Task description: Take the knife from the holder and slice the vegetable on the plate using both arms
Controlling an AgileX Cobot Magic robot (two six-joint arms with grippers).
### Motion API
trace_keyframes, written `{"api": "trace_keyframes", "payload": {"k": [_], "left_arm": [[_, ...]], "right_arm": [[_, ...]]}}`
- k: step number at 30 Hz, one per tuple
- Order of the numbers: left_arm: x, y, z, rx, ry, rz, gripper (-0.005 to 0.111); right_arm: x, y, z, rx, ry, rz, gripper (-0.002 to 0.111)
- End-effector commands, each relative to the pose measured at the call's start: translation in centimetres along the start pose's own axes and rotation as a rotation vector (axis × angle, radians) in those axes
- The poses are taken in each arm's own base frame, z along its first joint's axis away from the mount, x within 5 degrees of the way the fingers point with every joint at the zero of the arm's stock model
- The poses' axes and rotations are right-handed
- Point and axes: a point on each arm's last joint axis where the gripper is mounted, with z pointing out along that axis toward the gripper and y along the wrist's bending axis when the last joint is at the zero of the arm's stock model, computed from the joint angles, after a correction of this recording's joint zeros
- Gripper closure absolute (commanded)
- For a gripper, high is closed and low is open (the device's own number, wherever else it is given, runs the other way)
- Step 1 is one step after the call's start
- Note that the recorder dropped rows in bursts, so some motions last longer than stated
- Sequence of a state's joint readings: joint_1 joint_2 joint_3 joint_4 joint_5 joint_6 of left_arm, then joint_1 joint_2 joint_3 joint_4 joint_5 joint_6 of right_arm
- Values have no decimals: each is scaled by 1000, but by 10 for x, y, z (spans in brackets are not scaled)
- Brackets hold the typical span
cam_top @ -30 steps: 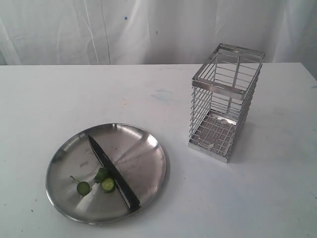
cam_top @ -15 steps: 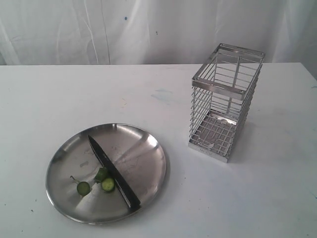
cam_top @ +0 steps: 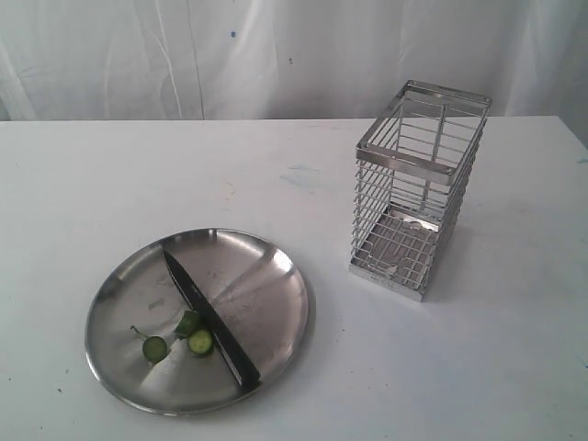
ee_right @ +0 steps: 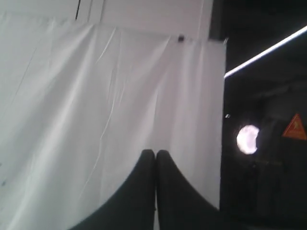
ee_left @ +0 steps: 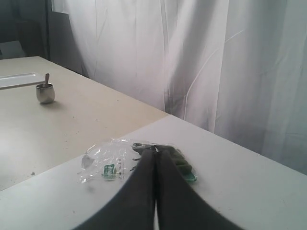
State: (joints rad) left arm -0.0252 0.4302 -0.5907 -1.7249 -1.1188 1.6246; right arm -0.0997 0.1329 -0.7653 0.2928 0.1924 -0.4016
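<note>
The knife (cam_top: 209, 317) lies across the steel plate (cam_top: 257, 266) at the front left, blade tip toward the back, black handle near the front rim. Beside its blade rest the vegetable pieces (cam_top: 188, 323), two green rounds (cam_top: 200, 342) and a stem end (cam_top: 154, 348). The wire holder (cam_top: 418, 188) stands empty on the right. Neither arm shows in the exterior view. My left gripper (ee_left: 154, 154) is shut with nothing in it, above a table corner. My right gripper (ee_right: 155, 154) is shut too, facing a white curtain.
In the left wrist view a clear plastic bag (ee_left: 112, 160) with green contents lies just beyond the fingertips, and a small metal cup (ee_left: 45, 93) with a spoon sits on a farther beige table. White curtains hang behind.
</note>
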Motion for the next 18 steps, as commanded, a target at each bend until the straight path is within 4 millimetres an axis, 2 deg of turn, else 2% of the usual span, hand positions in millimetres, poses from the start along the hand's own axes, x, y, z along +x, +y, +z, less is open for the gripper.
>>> {"api": "trace_keyframes", "payload": {"k": [1, 4, 9, 12, 14, 15, 18], "left_arm": [[1, 2, -1, 2, 13, -24, 107], [1, 2, -1, 2, 13, -24, 107], [1, 2, -1, -2, 14, -24, 107], [1, 2, -1, 2, 13, -24, 107], [1, 2, -1, -1, 13, -24, 107], [1, 2, -1, -1, 13, -24, 107], [1, 2, -1, 2, 13, -24, 107]], "right_arm": [[15, -2, -15, 92, -131, -48, 108], [44, -3, -21, 169, -214, 9, 108], [119, -6, -26, 280, -249, 122, 108], [170, 2, -33, 240, -104, 166, 108], [180, 8, -34, 185, -50, 169, 108], [194, 12, -34, 151, 108, 204, 108], [209, 17, -36, 105, 285, 148, 108]]}}
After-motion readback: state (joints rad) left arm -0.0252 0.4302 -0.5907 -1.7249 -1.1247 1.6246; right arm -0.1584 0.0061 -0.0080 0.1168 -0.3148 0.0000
